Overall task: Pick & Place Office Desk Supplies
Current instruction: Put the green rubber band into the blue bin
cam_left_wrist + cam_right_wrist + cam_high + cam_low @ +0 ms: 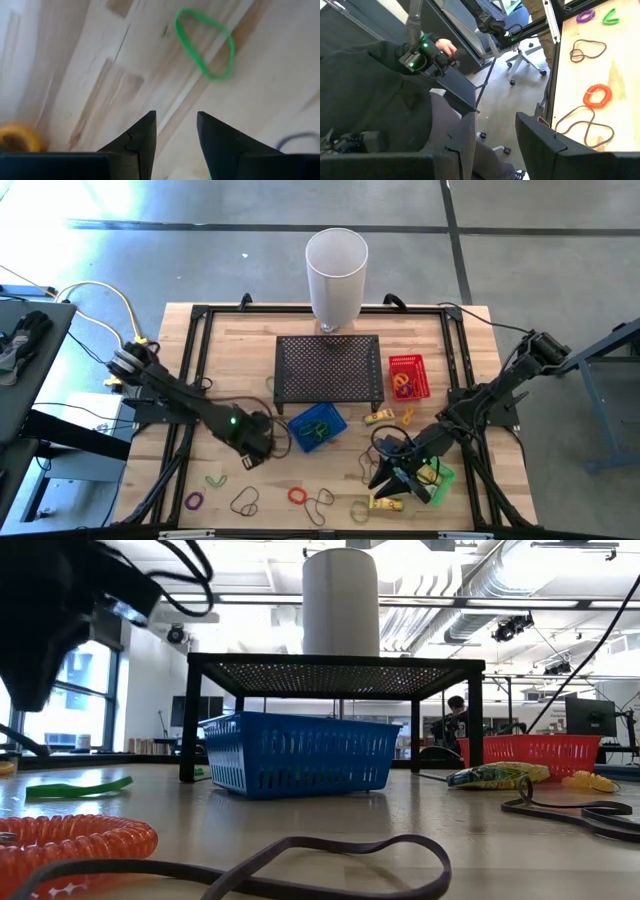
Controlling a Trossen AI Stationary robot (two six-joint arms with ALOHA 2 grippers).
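The supplies lie loose on the wooden table near its front edge: a green band [215, 478] [205, 45], a purple band [194, 501], a red coil [297, 496] [70, 840], dark loops [245, 501] [320, 500] and yellow pieces [385, 502]. My left gripper [255, 448] [176, 116] hangs open above bare wood, pointing down, left of the blue basket [317, 425]; the green band lies beyond its fingertips. My right gripper [395, 480] [495, 117] stands open and nearly level over the green basket [440, 485], pointing past the table's near edge. Neither gripper has anything between its fingers.
A black mesh stand [330, 367] fills the table's middle, with a tall white cylinder [336, 275] behind it. A red basket [408, 375] holds bands at the right. A yellow piece [378, 418] and an orange band [407, 416] lie near it. A seated person [395, 85] shows beyond the near edge.
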